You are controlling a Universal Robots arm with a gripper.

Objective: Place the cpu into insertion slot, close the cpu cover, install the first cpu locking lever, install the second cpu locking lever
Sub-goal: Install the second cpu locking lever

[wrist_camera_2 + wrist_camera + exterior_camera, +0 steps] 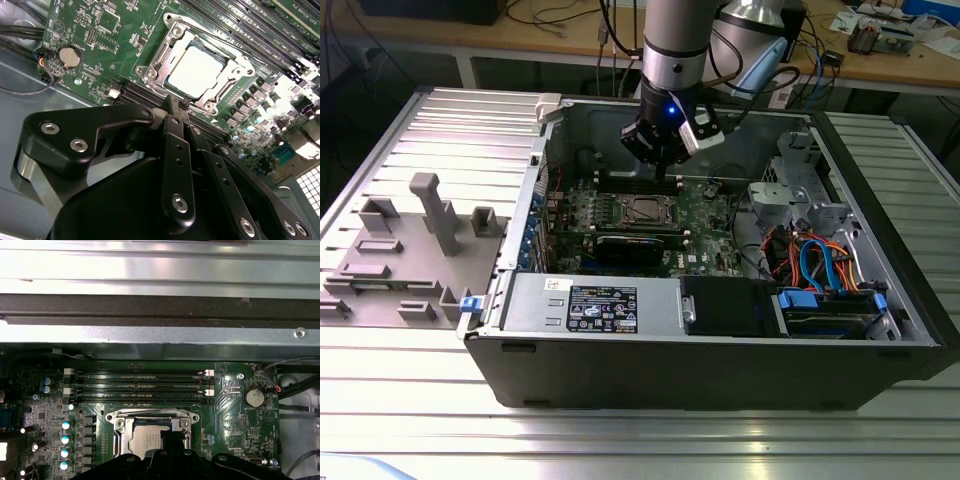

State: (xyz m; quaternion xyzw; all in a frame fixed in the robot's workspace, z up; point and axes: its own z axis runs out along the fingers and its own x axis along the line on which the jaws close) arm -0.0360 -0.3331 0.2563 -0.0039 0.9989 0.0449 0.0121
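The gripper (176, 107), pinched narrow and holding nothing, hovers over the cpu (200, 70) seated in the insertion slot (150, 76).

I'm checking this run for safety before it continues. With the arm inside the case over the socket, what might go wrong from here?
The hand hangs just above the edge of the cpu cover, closed over the cpu. A slightly off descent might scrape the frame or press the chip.

The memory slots lie close beside the socket, so a sideways slip could knock them.

The capacitors stand near the socket too and might be clipped.
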